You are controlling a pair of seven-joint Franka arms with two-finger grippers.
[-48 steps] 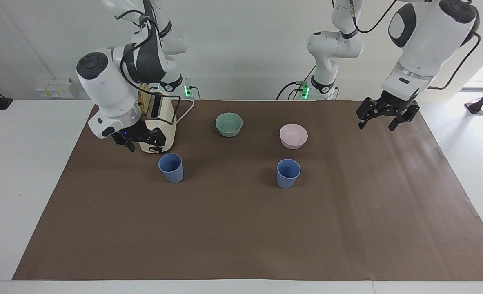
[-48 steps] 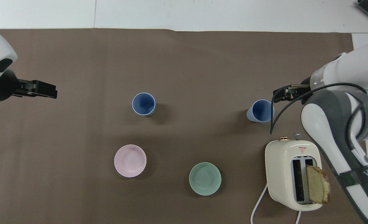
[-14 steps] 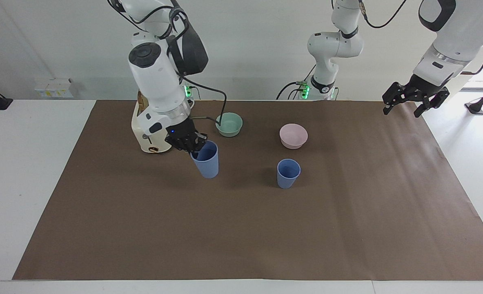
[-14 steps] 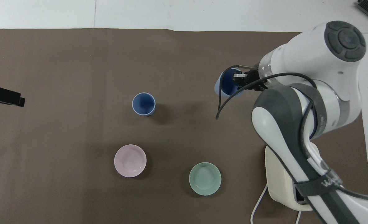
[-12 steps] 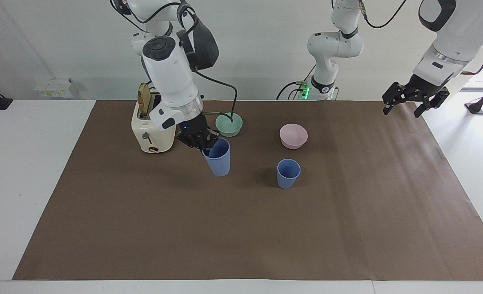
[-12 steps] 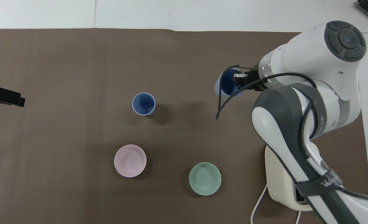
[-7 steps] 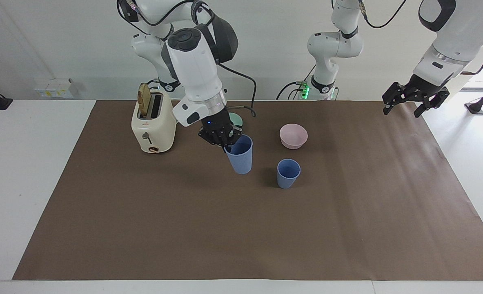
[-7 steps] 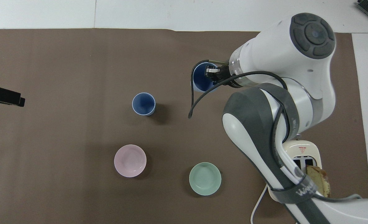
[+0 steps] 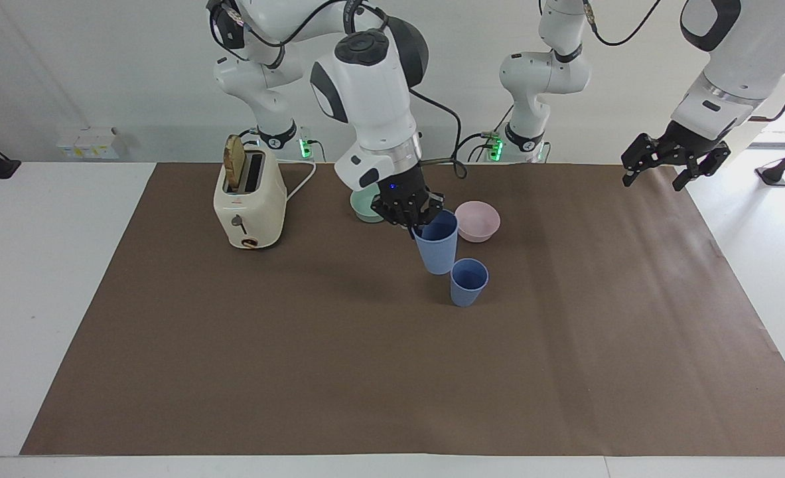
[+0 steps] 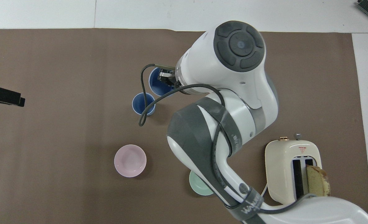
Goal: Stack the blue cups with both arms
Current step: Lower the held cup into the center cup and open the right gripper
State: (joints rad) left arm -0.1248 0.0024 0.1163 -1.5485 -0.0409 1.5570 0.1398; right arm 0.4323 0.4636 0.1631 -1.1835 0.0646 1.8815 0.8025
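One blue cup stands upright on the brown mat. A second blue cup hangs high above the mat, close beside the standing one on the side toward the right arm's end. My right gripper is shut on its rim, one finger inside the cup. My left gripper waits open and holds nothing, raised over the mat's edge at the left arm's end.
A pink bowl sits nearer to the robots than the standing cup. A green bowl is partly hidden by my right arm. A cream toaster with a bread slice stands toward the right arm's end.
My right arm has carried the blue cup across the mat from near the toaster to right beside the standing cup. The left gripper has stayed still over the last second.
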